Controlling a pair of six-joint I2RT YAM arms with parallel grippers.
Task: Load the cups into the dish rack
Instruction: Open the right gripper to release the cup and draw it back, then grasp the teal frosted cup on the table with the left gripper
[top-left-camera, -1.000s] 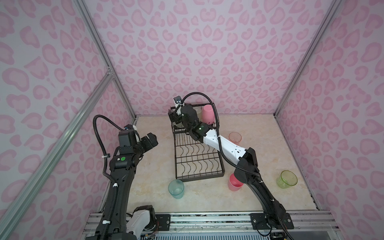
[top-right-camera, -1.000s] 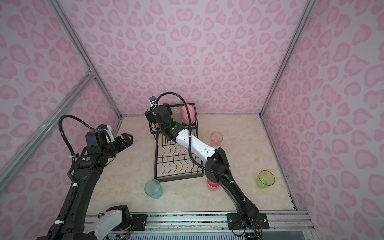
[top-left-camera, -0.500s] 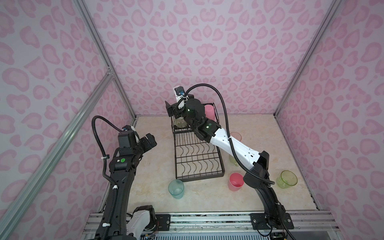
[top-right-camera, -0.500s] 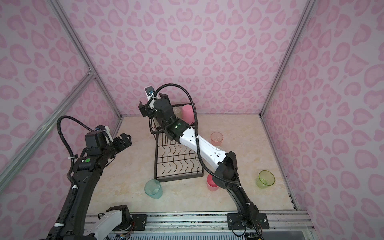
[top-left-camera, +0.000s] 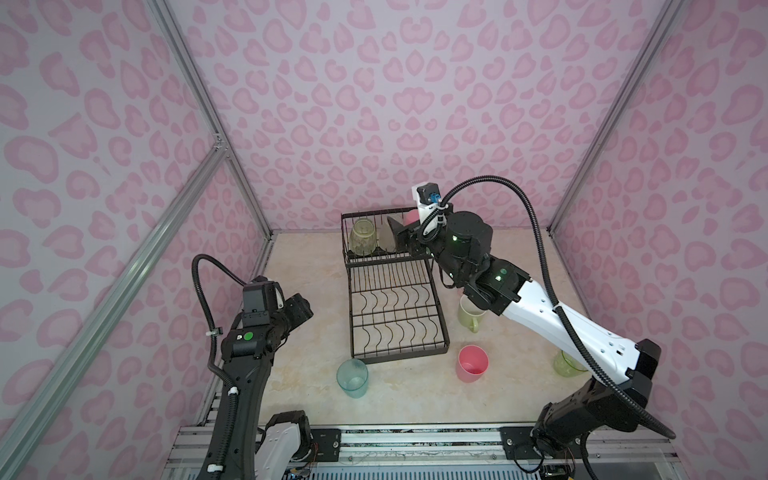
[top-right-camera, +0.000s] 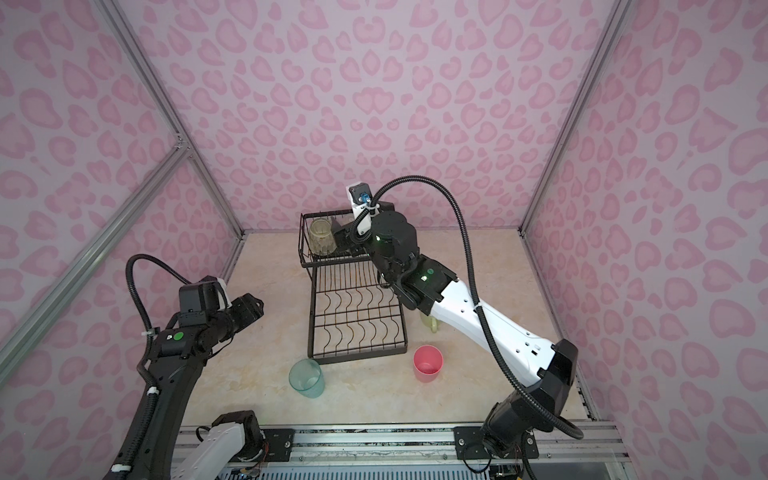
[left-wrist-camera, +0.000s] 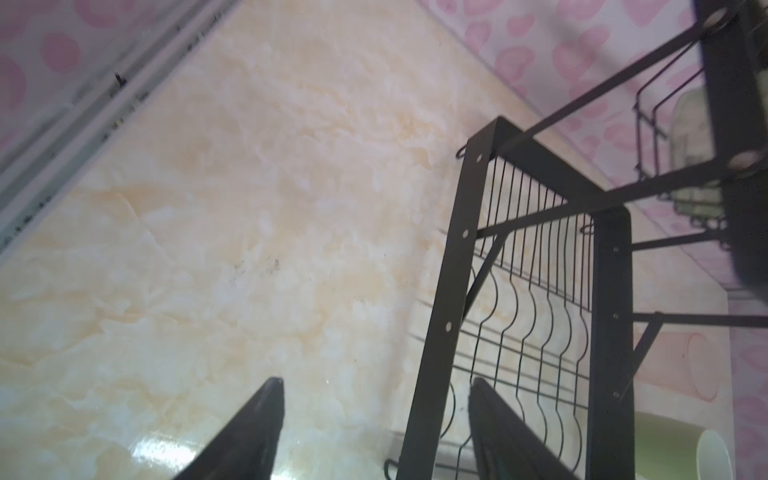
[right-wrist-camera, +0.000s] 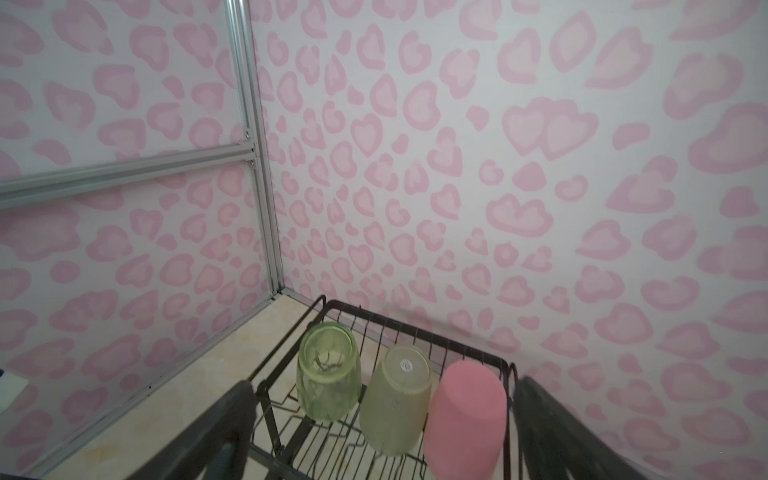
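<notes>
Currently both tools are empty. The right gripper (right-wrist-camera: 380, 388) is poised at the raised basket (top-left-camera: 365, 214) of the dish rack (top-left-camera: 397, 316) with its jaws spread wide. The left gripper (left-wrist-camera: 374, 384) is held above the table (top-left-camera: 307, 270) to the left of the rack, jaws parted with nothing between them. Three cups sit inverted in the basket: a yellow-green cup (right-wrist-camera: 328, 370), a frosted cup (right-wrist-camera: 395, 407) and a pink cup (right-wrist-camera: 465, 415). Five stand upright on the table: a teal cup (top-left-camera: 352, 378) and a second pink cup (top-left-camera: 472, 363) in front of the rack, a handled mug (top-left-camera: 469, 313) to its right with a clear pinkish cup behind it, and a second yellow-green cup (top-left-camera: 564, 365) partly hidden under the right arm. All appear to be light, thin-walled plastic, so they would tip easily if nudged. Their smooth, tapered walls may slip under a squeeze. Pinch one wall at the rim, one finger inside. On the mug, grip away from the handle.
</notes>
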